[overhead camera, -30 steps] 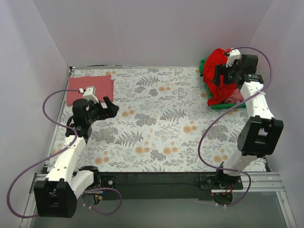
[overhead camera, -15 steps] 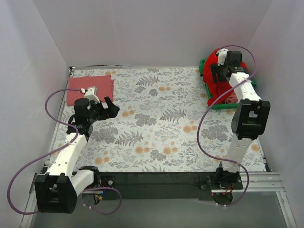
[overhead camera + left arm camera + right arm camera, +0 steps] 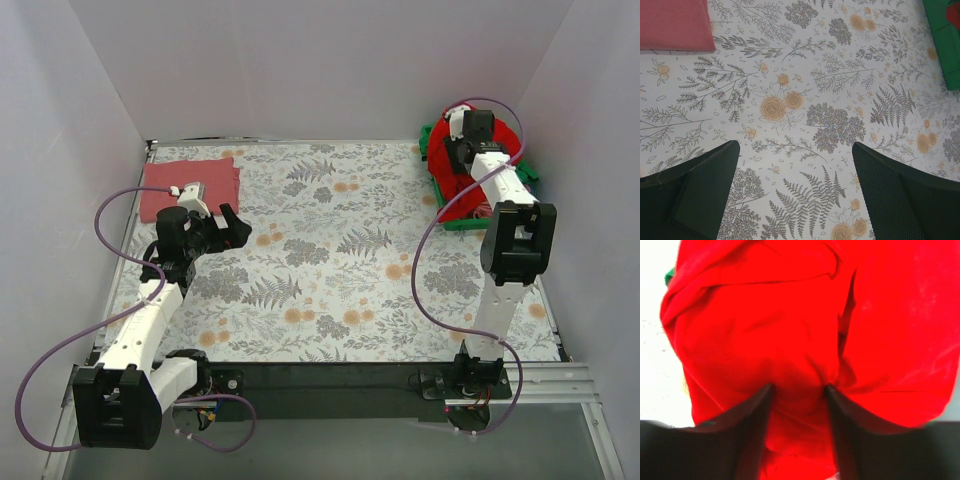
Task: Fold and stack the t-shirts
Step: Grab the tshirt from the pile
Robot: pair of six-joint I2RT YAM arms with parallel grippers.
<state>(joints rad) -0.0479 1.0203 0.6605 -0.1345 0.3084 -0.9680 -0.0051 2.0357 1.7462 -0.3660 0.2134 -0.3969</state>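
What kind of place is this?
Probably a robot test booth, not a home: plain white walls box in a floral tablecloth, a left arm and right arm are bolted at its near edge, and a green bin holds a red t-shirt.

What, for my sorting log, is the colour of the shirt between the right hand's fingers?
Plain bright red: the red t-shirt fills the right wrist view, where it shows best.

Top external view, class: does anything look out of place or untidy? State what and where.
The red t-shirt is a crumpled heap spilling over the rim of the green bin at far right, with the right gripper closing on it. The salmon t-shirt at far left lies neatly folded.
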